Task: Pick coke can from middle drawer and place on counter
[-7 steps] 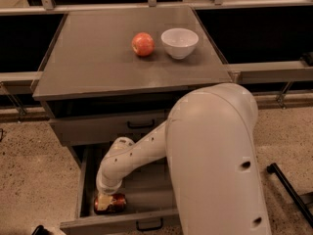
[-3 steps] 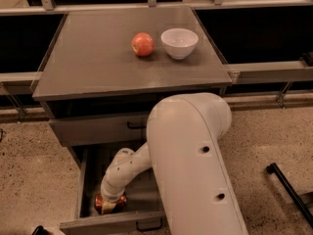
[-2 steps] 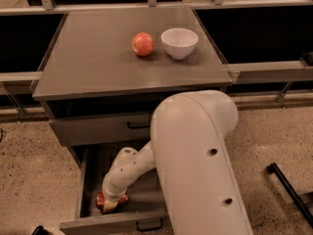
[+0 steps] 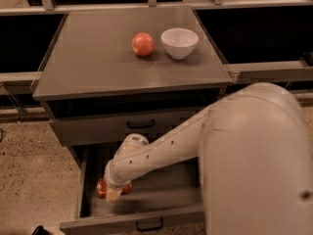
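The coke can point(image 4: 102, 188) is a small red can lying in the left part of the open middle drawer point(image 4: 161, 195), mostly hidden by my wrist. My gripper point(image 4: 113, 192) reaches down into the drawer and sits right at the can, with one pale fingertip point(image 4: 113, 195) showing in front of it. My white arm crosses the drawer from the lower right. The grey counter point(image 4: 93, 58) is above the drawers.
A red apple point(image 4: 143, 44) and a white bowl point(image 4: 179, 42) stand on the back part of the counter. The shut top drawer front point(image 4: 98, 126) with a black handle overhangs the open drawer. Dark shelving flanks the cabinet on both sides.
My arm's bulky body has swung to the right, clearing the view of the drawer. The gripper has stayed low at the can in the drawer's left part.
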Available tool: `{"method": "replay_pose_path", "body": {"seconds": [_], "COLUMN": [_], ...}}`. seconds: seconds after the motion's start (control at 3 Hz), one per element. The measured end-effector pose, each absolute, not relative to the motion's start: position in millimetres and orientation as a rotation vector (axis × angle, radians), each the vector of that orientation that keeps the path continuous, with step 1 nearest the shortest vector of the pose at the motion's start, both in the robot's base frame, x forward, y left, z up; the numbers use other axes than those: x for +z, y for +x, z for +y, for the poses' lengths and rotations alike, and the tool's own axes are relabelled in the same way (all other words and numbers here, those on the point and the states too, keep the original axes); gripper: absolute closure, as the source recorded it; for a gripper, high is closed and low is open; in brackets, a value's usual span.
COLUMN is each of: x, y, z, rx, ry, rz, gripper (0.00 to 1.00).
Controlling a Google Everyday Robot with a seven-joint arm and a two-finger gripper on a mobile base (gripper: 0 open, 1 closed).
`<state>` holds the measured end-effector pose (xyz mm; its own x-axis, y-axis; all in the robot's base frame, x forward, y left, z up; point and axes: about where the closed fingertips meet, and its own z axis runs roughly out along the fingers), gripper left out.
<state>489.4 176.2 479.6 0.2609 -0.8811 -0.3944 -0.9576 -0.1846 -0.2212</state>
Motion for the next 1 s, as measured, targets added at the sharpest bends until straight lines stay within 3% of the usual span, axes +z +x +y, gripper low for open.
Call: {"method": "replay_pose_path", "body": {"seconds": [0.33, 0.67, 1.0], "x": [527.2, 594.5, 620.2], "y": [491.4, 498.5, 502.1], "z": [181.6, 189.0, 187.4], "rx": [0.353, 0.658, 0.691], "ry": [-2.051, -1.916, -1.891], "rz": [1.704, 1.706, 1.678], "gripper": [1.00, 1.00, 1.00]}}
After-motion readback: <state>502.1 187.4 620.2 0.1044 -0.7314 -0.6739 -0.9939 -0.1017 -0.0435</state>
